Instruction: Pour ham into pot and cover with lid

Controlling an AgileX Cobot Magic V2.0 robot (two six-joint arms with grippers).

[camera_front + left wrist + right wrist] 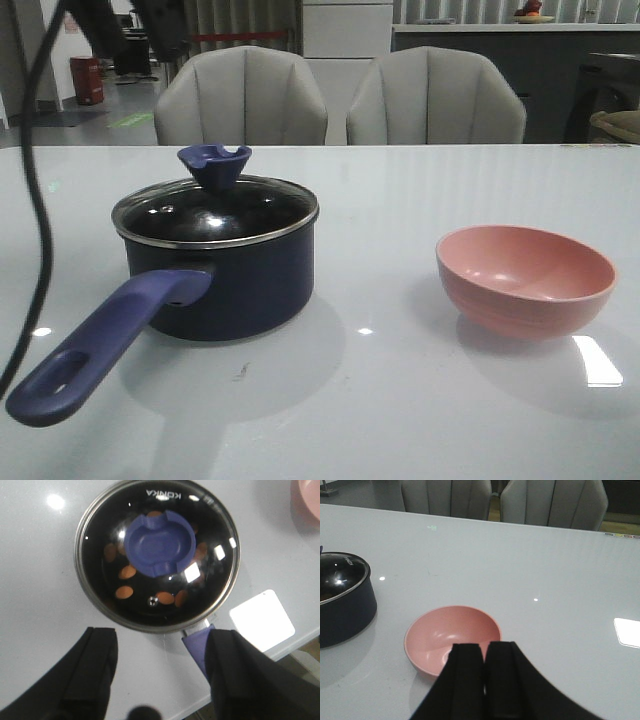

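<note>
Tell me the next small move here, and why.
Probably just retract the left end effector upward and away. The lid already sits on the pot, ham shows through the glass, and the pink bowl looks empty. Its fingers are open, holding nothing.

The lid (157,555) covers the pot (197,642), ham (128,572) visible beneath, jaws spread wide.

Worktop (400,400) bare between pot (240,280) and pink bowl (525,280), well apart. Pot handle (100,340) juts toward the near left edge. Lid (215,210) closes the pot mouth.
</note>
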